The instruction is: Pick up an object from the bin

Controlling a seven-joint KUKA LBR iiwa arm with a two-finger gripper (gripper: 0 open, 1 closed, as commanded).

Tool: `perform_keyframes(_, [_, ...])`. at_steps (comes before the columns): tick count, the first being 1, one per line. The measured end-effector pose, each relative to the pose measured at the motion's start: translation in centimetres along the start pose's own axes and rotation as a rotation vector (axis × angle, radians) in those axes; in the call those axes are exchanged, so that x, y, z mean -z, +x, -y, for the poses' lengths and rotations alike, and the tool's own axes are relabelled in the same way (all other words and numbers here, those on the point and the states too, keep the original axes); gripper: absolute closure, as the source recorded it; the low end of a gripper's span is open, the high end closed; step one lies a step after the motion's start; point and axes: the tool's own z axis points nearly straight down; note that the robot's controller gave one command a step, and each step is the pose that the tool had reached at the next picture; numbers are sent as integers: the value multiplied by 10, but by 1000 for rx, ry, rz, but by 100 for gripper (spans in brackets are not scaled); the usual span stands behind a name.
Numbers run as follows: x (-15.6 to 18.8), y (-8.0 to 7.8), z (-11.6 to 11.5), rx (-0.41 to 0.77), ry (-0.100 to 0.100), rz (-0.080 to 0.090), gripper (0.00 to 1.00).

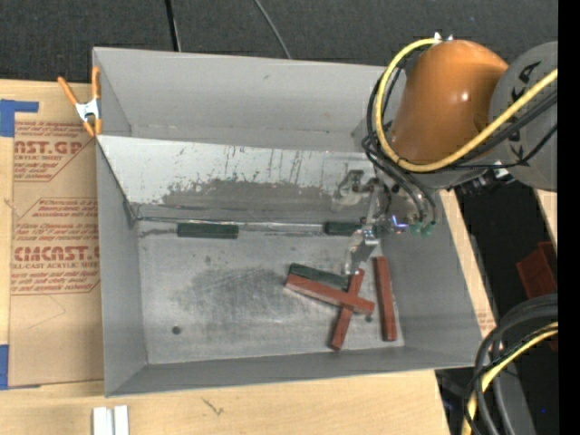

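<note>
A robot arm's pincer (358,254) hangs low in the right half of a grey metal bin (227,89), just above three flat red-brown sticks (317,290), two of them crossed, with a dark green stick (311,271) tucked beside them. Whether the pincer is open or closed cannot be told. The sticks look light, stiff and smooth, probably best pinched across their narrow width, clear of the crossing. No writing is legible on them.

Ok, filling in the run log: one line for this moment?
gripper: over crossed red-brown bars | place: right half of bin | held: nothing visible
</note>
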Motion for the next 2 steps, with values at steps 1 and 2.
perform_keyframes(1, [0, 0, 0, 0, 0, 0, 0])
perform_keyframes(2, [-57, -6, -5, -7, -1, 6, 0])
